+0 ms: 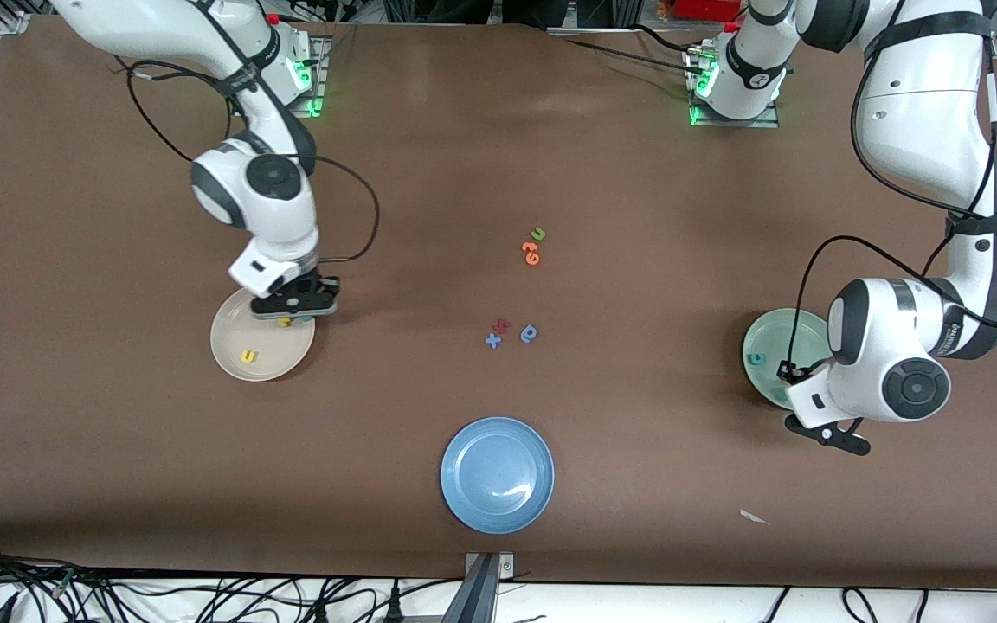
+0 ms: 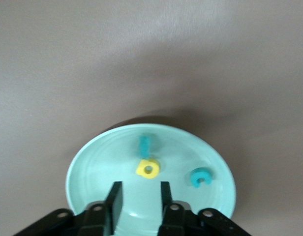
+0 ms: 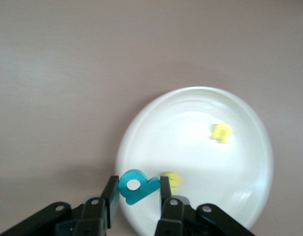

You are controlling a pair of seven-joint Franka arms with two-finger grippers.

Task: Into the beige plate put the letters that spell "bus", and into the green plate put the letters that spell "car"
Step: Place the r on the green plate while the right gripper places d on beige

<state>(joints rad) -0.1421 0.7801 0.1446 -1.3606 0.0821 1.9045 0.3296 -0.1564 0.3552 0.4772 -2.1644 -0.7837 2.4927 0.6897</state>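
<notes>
Hung over the rim of the round cream-beige plate (image 1: 234, 355): the right gripper (image 3: 136, 189), clamped on the tiny teal toy letter b (image 3: 136, 187). Lay in that plate, just under the gripper: the yellow toy letter s (image 3: 171, 179); lay farther out from the fingers, nearer the plate's middle: the yellow toy letter u (image 3: 222, 132).

Hovered over the rim of the round mint-green plate (image 2: 73, 172): the left gripper (image 2: 138, 191), fingers apart, nothing between. Lay in that plate ahead of the fingers: the yellow toy letter a (image 2: 148, 168) closest, the teal toy letter r (image 2: 144, 145) just beside it, the teal toy letter c (image 2: 200, 177) off to one side.

Sat well apart from both grippers, between them: the round blue plate (image 1: 497, 474).
</notes>
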